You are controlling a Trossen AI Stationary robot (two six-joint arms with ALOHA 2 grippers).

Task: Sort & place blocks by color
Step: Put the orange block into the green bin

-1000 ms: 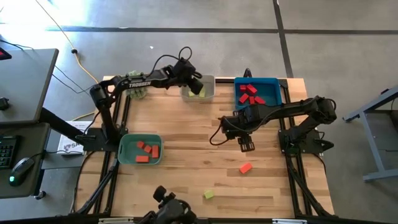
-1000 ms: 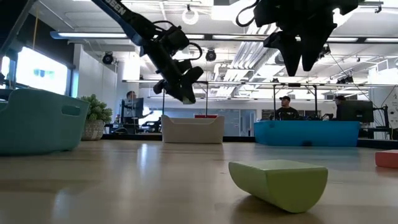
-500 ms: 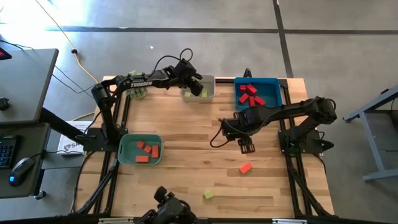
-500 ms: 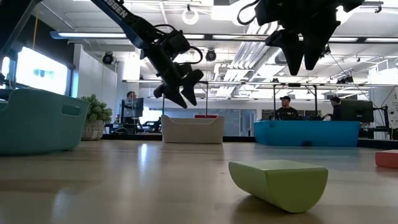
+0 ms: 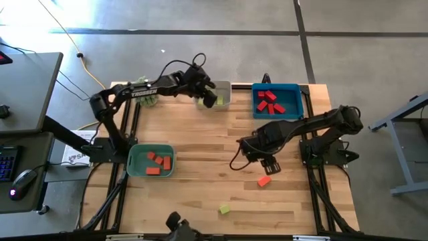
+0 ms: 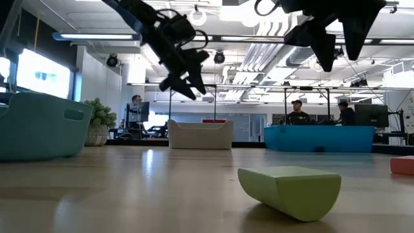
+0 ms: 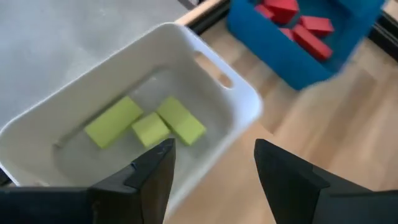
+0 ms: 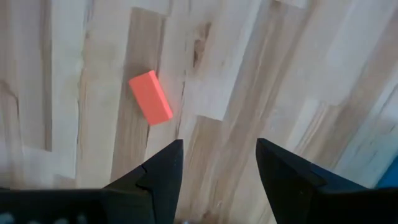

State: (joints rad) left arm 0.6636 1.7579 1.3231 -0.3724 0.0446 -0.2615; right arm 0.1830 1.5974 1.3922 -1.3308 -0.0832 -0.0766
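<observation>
My left gripper [image 5: 208, 100] hangs open and empty over the white tray [image 5: 215, 94]. Three yellow-green blocks [image 7: 146, 122] lie on that tray's floor, seen past the fingers [image 7: 214, 168]. My right gripper [image 5: 269, 163] is open and empty above the table, just beyond a loose orange block [image 5: 264, 181] that lies flat on the wood [image 8: 150, 98]. A loose yellow-green block [image 5: 224, 209] rests on the table near the near edge and fills the foreground of the low view [image 6: 290, 189]. Both grippers hang high in the low view, left [image 6: 185, 76] and right [image 6: 336, 48].
A blue tray [image 5: 294, 100] at the far right holds several dark red blocks [image 5: 269, 100]. A green tray [image 5: 137, 161] at the left holds four orange blocks [image 5: 159, 161]. A fuzzy green plant [image 5: 147, 99] stands at the far left corner. People sit in the room beyond the table.
My right gripper has moved toward the table's near edge, nearing the loose orange block. My left gripper has turned and risen a little beside the white tray. No block has moved.
</observation>
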